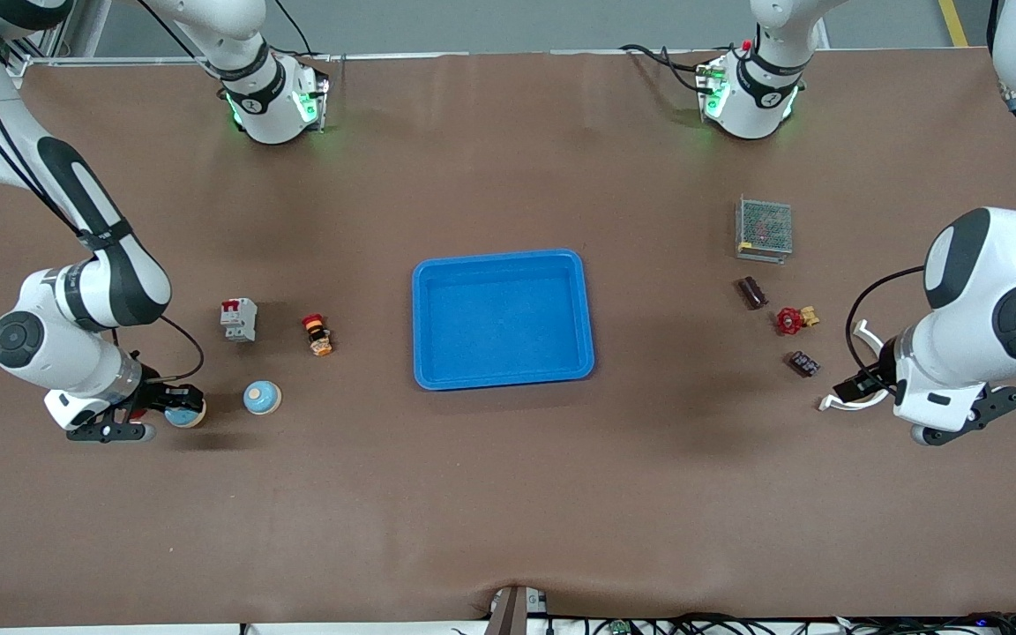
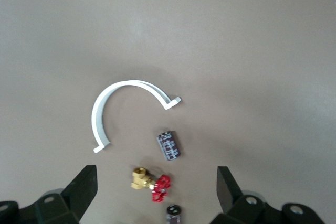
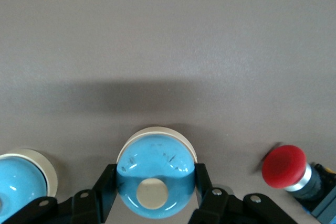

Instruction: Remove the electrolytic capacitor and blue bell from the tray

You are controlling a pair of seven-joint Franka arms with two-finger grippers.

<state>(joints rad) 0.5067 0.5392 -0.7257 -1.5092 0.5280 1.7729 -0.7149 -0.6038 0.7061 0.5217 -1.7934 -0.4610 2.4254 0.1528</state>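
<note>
The right gripper, over the bench at the tray's eight o'clock, clamps its fingers on a blue bell; the left gripper waits wide open, empty.

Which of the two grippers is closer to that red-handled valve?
Left. The left gripper hangs open beside the red-handled valve; the right gripper is at the table's right-arm end, shut on a blue bell.

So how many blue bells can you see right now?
2, both at the right arm's end of the table: one blue bell clamped in the right gripper, the second bell on the table beside it.
</note>
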